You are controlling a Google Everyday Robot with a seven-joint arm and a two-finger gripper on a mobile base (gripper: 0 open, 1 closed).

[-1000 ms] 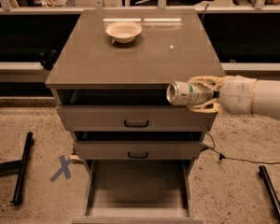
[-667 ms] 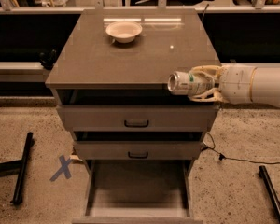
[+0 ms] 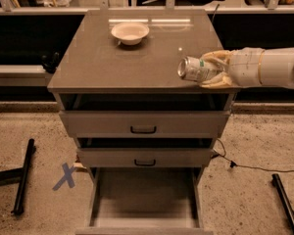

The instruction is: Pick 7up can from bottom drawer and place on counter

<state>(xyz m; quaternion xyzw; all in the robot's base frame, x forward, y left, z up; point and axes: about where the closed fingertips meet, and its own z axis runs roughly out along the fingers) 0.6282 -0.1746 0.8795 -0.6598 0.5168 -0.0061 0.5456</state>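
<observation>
Fingers [image 3: 216,58] clamped on the 7up can [image 3: 192,68], one above it, one below. Gripper [image 3: 204,70] is over the front-right corner of the counter [image 3: 112,65], with the arm [image 3: 269,67] reaching in level from the right. Can lies on its side, round end facing left; can't tell if it touches the counter. Bottom drawer [image 3: 144,195] is pulled out. White bowl [image 3: 130,32] sits near the back edge, well apart.

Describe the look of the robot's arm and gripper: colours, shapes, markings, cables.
The arm is a thick white cylinder with thin dark ring seams near the wrist. The gripper, at the counter's right front edge, has two curved pale-yellow fingers, shut on the can. No cables or printed markings show on it.
</observation>
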